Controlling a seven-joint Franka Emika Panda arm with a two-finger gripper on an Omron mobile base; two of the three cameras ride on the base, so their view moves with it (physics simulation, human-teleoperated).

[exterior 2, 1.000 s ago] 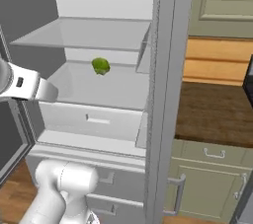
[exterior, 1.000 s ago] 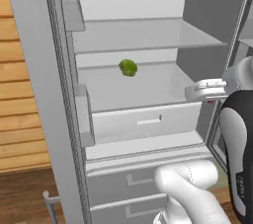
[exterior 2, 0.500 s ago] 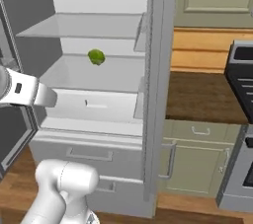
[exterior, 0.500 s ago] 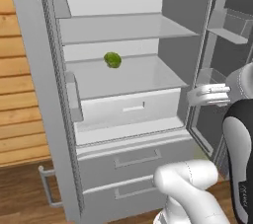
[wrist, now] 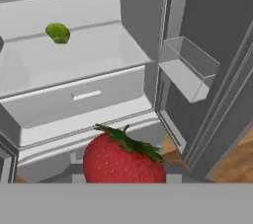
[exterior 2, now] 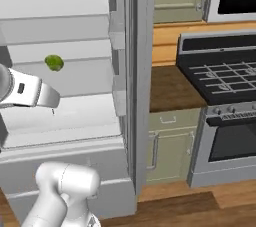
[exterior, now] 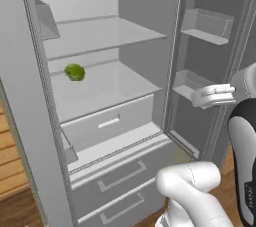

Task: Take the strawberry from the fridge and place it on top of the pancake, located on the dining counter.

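Observation:
A red strawberry (wrist: pixel 122 160) with green leaves sits at the bottom of the hand view, between my gripper's (wrist: pixel 123 177) fingers, which are shut on it. Behind it the light-grey fridge (exterior: pixel 100 36) stands open, showing its shelves and a white crisper drawer (wrist: pixel 79 97). My white hand (exterior: pixel 214 95) hangs in front of the open right door (exterior: pixel 210 46), outside the fridge. The pancake and the dining counter are out of view.
A green round fruit (exterior: pixel 75 72) lies on the middle fridge shelf. Door bins (wrist: pixel 190 67) stick out from the right door. Two lower fridge drawers (exterior: pixel 117 183) are shut. To the right are a wood counter (exterior 2: pixel 171 88), a stove (exterior 2: pixel 222 86) and a green cabinet (exterior 2: pixel 170 145).
The whole picture has shifted: the base has turned right, so the fridge interior slides left and a stove comes into the right base view. The strawberry stays held.

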